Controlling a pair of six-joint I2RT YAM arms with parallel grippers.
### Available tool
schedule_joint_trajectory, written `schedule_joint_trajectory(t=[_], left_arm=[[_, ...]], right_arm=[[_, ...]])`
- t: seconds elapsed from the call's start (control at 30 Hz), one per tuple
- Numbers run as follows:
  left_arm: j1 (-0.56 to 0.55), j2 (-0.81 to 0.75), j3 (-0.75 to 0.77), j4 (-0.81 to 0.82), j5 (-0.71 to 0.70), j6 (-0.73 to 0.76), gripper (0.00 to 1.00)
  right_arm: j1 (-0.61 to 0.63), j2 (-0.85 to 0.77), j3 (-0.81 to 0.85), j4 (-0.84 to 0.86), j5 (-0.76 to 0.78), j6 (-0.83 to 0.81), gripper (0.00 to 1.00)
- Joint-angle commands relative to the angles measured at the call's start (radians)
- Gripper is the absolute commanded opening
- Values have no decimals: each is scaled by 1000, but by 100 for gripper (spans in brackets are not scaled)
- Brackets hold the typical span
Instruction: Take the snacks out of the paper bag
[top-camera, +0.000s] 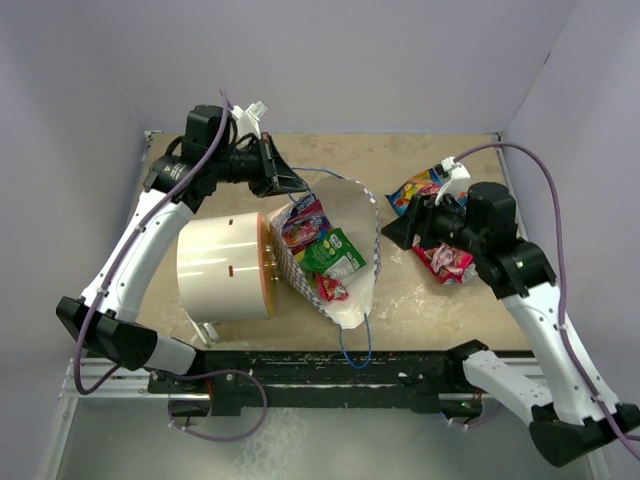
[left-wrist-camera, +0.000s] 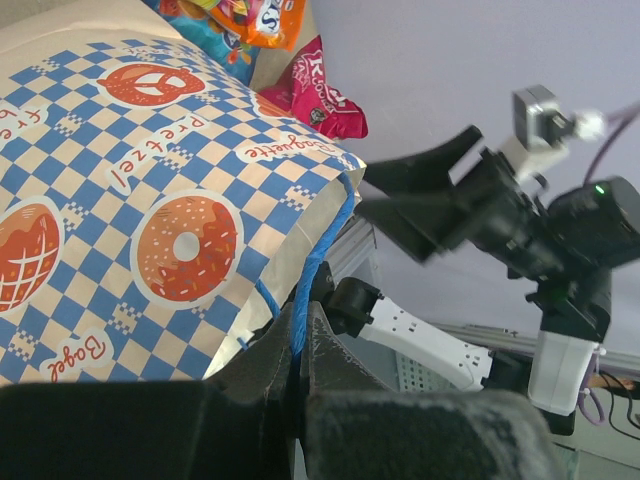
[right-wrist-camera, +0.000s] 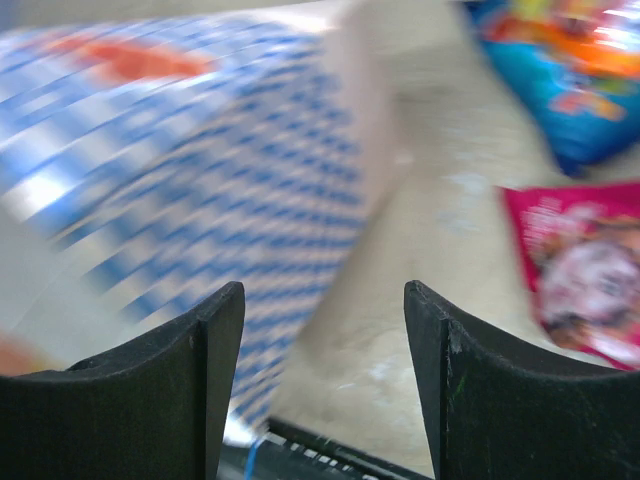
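The paper bag (top-camera: 352, 212) stands upright mid-table, mouth open toward the camera, with purple (top-camera: 303, 224), green (top-camera: 334, 254) and red (top-camera: 332, 289) snacks inside. My left gripper (top-camera: 296, 184) is shut on the bag's blue cord handle (left-wrist-camera: 318, 262) at its far rim, beside the checkered outside (left-wrist-camera: 130, 200). My right gripper (top-camera: 392, 234) is open and empty just right of the bag (right-wrist-camera: 200, 180). A blue-and-orange packet (top-camera: 418, 187) and a pink packet (top-camera: 447, 263) lie on the table under the right arm; both also show in the right wrist view, the blue-and-orange one (right-wrist-camera: 570, 80) and the pink one (right-wrist-camera: 590, 270).
A big white cylinder with a tan face (top-camera: 228, 266) lies left of the bag, touching it. A blue cord loop (top-camera: 356, 345) hangs over the table's near edge. Grey walls close the table (top-camera: 420, 310) on three sides.
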Motion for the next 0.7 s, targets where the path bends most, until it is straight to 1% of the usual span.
schedule_joint_trajectory(t=[0.0,0.07,0.13,0.2,0.27,0.33,0.37,0.43,0.53,0.67], left_arm=[[6,-41,8,-16,-10,37,0],[6,-44,5,-21,-15,31,0],[6,-48,6,-20,-23,23,0],[6,-48,7,-17,-29,12,0],[6,-46,15,-14,-30,5,0],[6,-44,26,-16,-28,3,0],[6,-44,32,-14,-24,4,0],[6,-44,42,-1,-7,10,0],[6,-64,32,79,45,2,0],[4,-113,-37,263,119,-61,0]], right_arm=[[126,-74,56,161,-341,-85,64],[184,-84,50,214,-370,-127,64],[235,-79,41,248,-343,-172,67],[291,-42,40,256,-301,-218,69],[386,23,45,263,-204,-259,69],[497,78,50,274,-44,-310,69],[544,106,53,275,9,-346,69],[608,155,53,276,101,-415,67],[667,208,56,257,230,-517,67],[677,214,22,272,356,-665,67]])
